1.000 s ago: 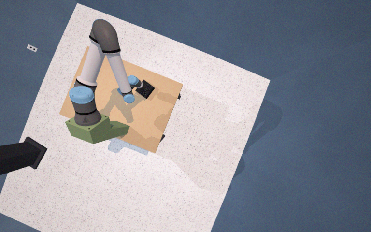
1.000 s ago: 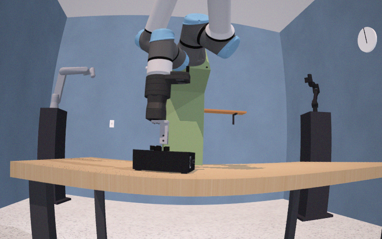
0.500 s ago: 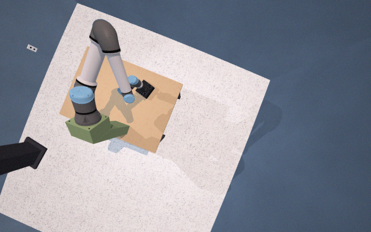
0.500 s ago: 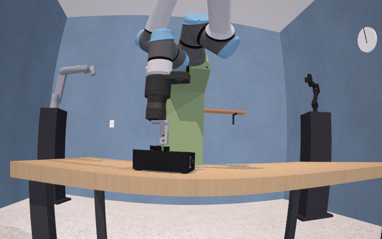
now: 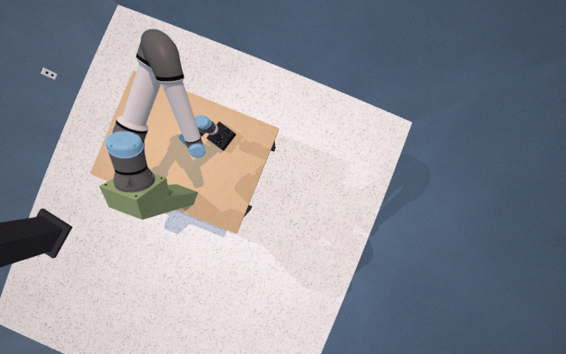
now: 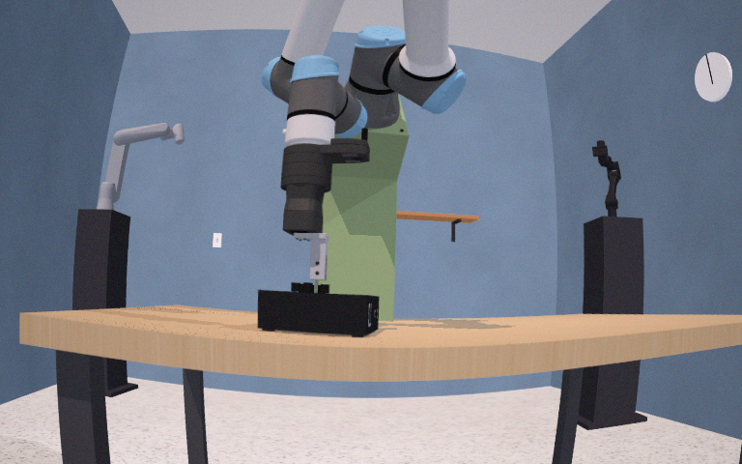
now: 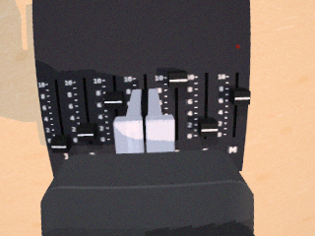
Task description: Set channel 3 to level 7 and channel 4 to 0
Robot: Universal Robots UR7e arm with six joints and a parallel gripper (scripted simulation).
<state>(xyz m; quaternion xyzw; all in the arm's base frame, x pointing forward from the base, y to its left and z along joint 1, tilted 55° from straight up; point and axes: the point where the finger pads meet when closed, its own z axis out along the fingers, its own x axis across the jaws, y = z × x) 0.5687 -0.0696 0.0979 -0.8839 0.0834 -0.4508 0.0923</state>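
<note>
The lighting desk (image 5: 225,143) (image 6: 314,312) (image 7: 143,39) is sitting on the surface (image 5: 217,184) (image 6: 415,350) (image 7: 283,147) — directly beneath the gripper (image 6: 318,277) (image 7: 146,90). The gripper is pointing down with its fingers closed on nothing — several fader caps are standing to either side of it.

The lighting desk (image 5: 221,141) (image 6: 314,312) (image 7: 143,39) is a black box with white scales and numbers, standing upright on its feet on the wooden table (image 5: 217,184) (image 6: 415,361) (image 7: 281,147). The channel 3 fader (image 7: 113,100) has a black cap whose white line sits between the 6 and 8 marks, while the channel 4 fader's cap is hidden. The first fader (image 7: 60,145) is at the bottom, the second (image 7: 87,133) and sixth (image 7: 208,128) low, the fifth (image 7: 177,79) at the top, and the M fader (image 7: 241,97) between 6 and 8.
</note>
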